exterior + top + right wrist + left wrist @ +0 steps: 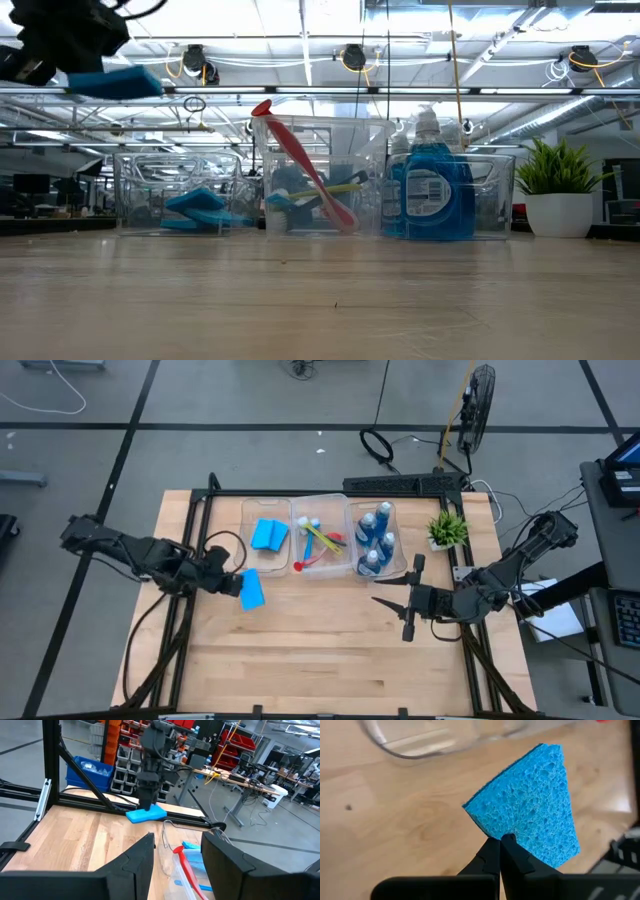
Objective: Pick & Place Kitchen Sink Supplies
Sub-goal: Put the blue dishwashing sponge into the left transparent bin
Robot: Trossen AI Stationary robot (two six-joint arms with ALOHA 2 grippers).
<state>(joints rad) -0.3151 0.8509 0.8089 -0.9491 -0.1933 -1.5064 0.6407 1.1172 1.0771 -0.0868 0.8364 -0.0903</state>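
The left end effector (232,582) was clenched on one corner of a blue sponge (252,590), holding it above the counter (320,650) just short of the left bin (266,512). That thin grip could let it slip. The right end effector (392,603) waited, released, beyond.
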